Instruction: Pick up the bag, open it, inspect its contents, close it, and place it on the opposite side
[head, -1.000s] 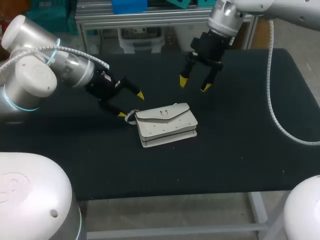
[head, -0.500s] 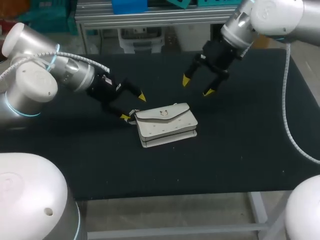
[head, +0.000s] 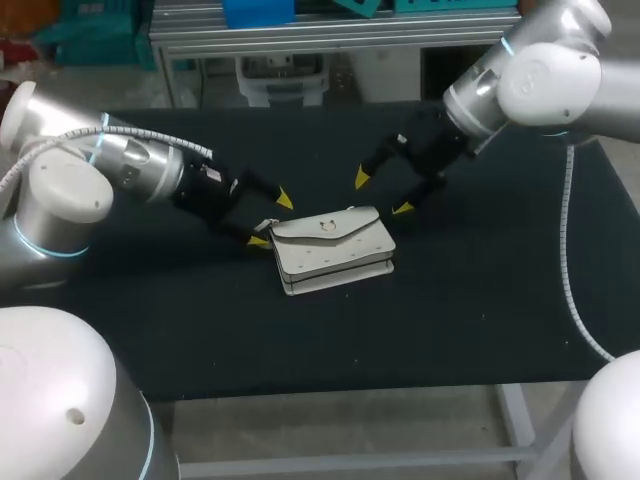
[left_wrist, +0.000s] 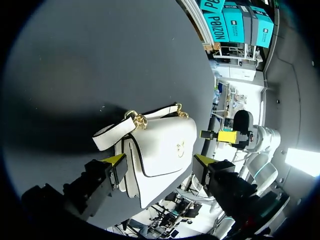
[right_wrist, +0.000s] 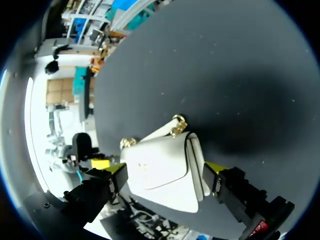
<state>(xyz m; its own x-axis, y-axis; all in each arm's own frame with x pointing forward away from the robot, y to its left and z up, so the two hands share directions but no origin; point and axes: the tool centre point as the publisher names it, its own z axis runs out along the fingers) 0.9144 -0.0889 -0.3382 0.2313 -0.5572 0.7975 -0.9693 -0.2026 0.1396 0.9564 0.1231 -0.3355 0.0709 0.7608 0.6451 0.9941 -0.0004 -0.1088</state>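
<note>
A white flap bag (head: 333, 250) with a small gold clasp lies shut on the black table (head: 480, 300), its short strap (head: 264, 231) at its left end. My left gripper (head: 272, 220) is open at that end, its near tip by the strap and its far tip clear of the bag. In the left wrist view the bag (left_wrist: 160, 155) lies ahead of the left gripper (left_wrist: 158, 161), with the strap (left_wrist: 112, 135) and gold chain beyond. My right gripper (head: 383, 194) hangs open over the bag's back right corner. The right wrist view shows the bag (right_wrist: 160, 172) ahead of the right gripper (right_wrist: 166, 169).
The black cloth stretches bare to the right of the bag and along the table's front edge (head: 330, 392). Both arms crowd the space behind and to the left of the bag.
My right gripper has come down and leftward from the back of the table to just behind the bag. My left gripper has edged closer to the strap end. The bag has not moved.
</note>
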